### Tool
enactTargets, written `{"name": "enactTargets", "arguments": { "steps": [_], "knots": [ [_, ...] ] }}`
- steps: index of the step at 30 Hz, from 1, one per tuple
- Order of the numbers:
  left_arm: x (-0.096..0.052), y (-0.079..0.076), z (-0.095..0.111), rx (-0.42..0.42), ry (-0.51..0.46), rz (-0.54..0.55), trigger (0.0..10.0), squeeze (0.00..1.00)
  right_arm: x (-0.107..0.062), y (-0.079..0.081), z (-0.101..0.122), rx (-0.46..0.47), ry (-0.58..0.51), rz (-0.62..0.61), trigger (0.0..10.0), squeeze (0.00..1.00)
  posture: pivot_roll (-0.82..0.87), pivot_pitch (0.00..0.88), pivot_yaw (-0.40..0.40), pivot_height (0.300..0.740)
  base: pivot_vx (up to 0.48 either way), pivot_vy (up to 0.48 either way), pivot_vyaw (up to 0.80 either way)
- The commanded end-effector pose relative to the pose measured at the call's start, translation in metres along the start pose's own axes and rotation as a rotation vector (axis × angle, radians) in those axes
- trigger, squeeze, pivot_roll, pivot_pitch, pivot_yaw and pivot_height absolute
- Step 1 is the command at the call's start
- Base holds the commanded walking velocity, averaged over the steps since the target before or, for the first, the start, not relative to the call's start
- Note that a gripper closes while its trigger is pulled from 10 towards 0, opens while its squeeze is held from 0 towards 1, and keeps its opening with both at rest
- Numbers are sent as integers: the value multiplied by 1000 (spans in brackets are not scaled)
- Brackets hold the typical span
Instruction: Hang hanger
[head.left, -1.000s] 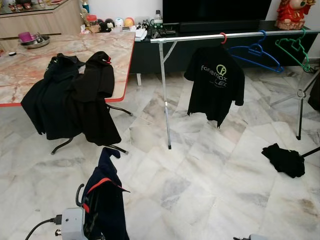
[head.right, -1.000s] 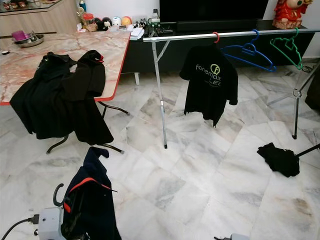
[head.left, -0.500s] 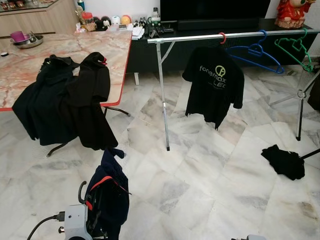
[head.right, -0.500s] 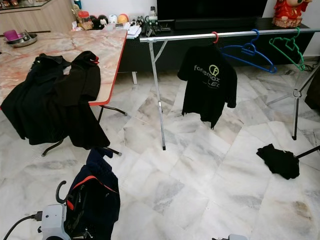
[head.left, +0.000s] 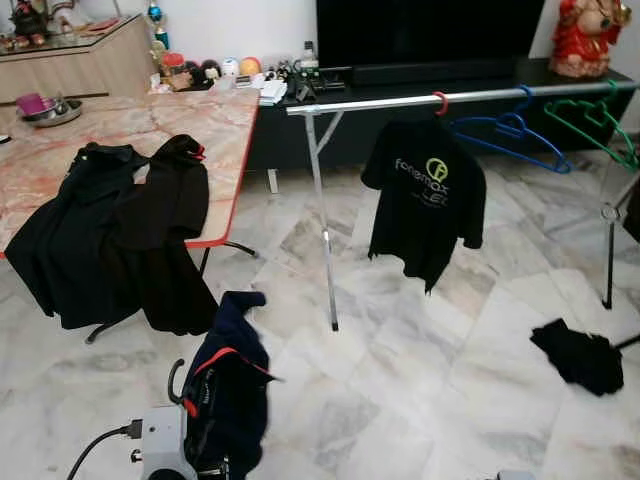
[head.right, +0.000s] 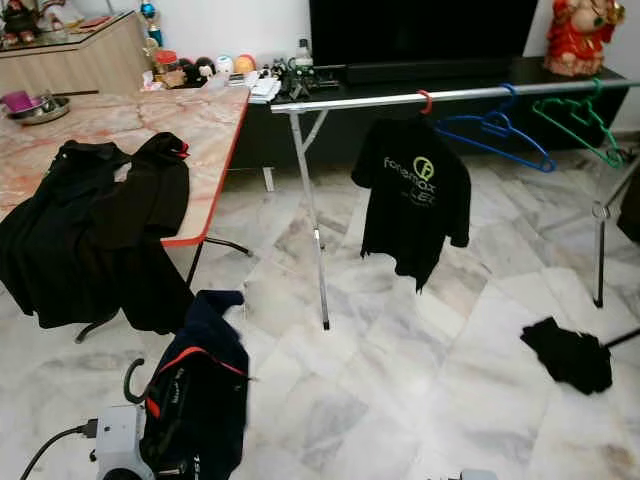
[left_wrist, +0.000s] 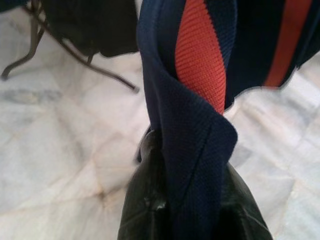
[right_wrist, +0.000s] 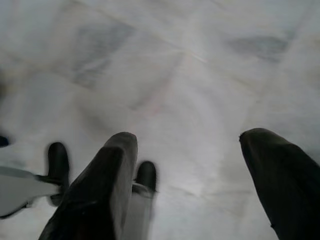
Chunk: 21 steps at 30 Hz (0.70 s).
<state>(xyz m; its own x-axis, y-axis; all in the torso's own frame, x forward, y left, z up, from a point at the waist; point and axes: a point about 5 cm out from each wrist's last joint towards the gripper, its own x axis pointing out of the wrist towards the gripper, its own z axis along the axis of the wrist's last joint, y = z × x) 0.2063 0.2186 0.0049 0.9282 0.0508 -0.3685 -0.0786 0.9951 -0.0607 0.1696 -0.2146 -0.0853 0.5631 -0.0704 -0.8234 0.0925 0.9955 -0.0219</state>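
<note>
One shirt (head.left: 425, 205) already on the rail (head.left: 470, 96) — next one not. Left gripper (left_wrist: 192, 210) pinches the navy garment (head.left: 228, 390) on its hanger (head.left: 176, 380), low and well short of the rail. Right gripper (right_wrist: 192, 175) spread, idle over floor.

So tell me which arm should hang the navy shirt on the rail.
Left. The left gripper is already shut on the navy shirt with its hanger hook. The right gripper is open over bare floor. The rail lies ahead.
</note>
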Motion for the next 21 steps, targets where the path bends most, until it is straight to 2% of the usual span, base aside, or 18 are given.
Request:
{"name": "enactTargets", "arguments": {
  "steps": [1, 12, 21],
  "knots": [
    [1, 0, 5, -11, -22, -1, 10000, 0, -2, -5, -8, -4, 25, -14, 10000, 0, 103, 91, 38, 740, 259, 0, 0],
    [2, -4, 3, 8, -18, -36, 10000, 0, -2, -5, -9, -14, 30, -11, 10000, 0, 101, 66, 38, 740, 24, 0, 0],
    [3, -8, 4, 9, -24, -56, 10000, 0, -2, -5, -9, -30, 34, -8, 10000, 0, 104, 50, 36, 740, 0, -467, 0]
  ]
}}
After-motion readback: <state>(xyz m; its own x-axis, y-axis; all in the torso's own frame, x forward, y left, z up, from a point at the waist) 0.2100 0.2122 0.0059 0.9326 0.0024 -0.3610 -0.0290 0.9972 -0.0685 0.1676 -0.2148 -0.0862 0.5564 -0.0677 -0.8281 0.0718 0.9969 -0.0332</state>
